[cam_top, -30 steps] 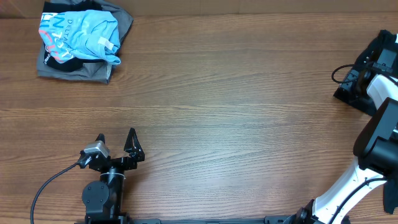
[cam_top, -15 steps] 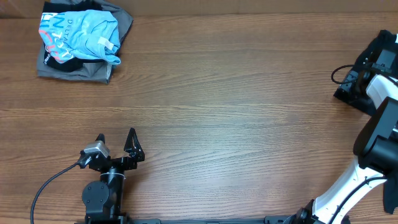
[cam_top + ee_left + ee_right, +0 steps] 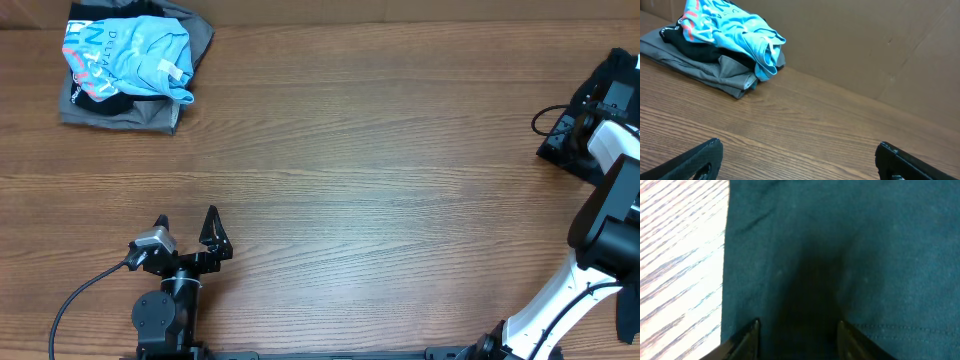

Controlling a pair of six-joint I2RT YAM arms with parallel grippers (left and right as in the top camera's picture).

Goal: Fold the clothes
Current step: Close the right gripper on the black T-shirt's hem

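We find soft dark shirt cloth (image 3: 840, 255) directly beneath the right gripper (image 3: 797, 330), its grip uncertain; left gripper (image 3: 799, 146) spread wide.

**Left jaws wide, right arm out at the edge**

Your left gripper (image 3: 186, 218) was raised at the near left, its fingers (image 3: 697, 159) spread wide. Your right arm (image 3: 608, 215) reached along the right edge, and your right gripper (image 3: 797, 341) pointed downward, jaws partly apart.

I see a light blue printed shirt (image 3: 128, 52) heaped on a grey folded garment (image 3: 120, 113) at the table's (image 3: 380, 170) far left corner.
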